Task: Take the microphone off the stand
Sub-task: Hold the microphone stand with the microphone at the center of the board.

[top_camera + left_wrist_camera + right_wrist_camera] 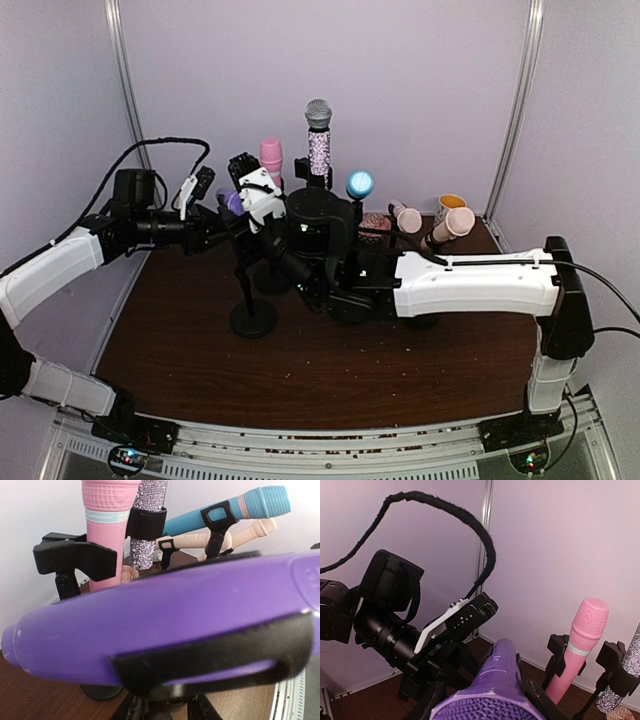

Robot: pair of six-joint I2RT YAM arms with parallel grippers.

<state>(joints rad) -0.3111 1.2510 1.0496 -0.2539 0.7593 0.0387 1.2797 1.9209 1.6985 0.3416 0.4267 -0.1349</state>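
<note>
A: Any writing to read here?
B: Only on the pink microphone (106,545). Its pale band (100,516) carries small letters beginning with "m"; the rest is illegible. Nothing else bears text.

I count 1 purple mic (150,625), 1 pink mic (271,156), 1 glitter mic (318,140), 1 blue mic (360,184), 2 beige mics (406,217) (456,222). Plus my 2 arms (60,265) (470,283). The stands (253,318) overlap too much to count.

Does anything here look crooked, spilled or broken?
Nothing looks spilled or broken. The blue and beige microphones lean well over, and the purple microphone lies almost level in its clip, while the pink microphone behind it stands upright.
</note>
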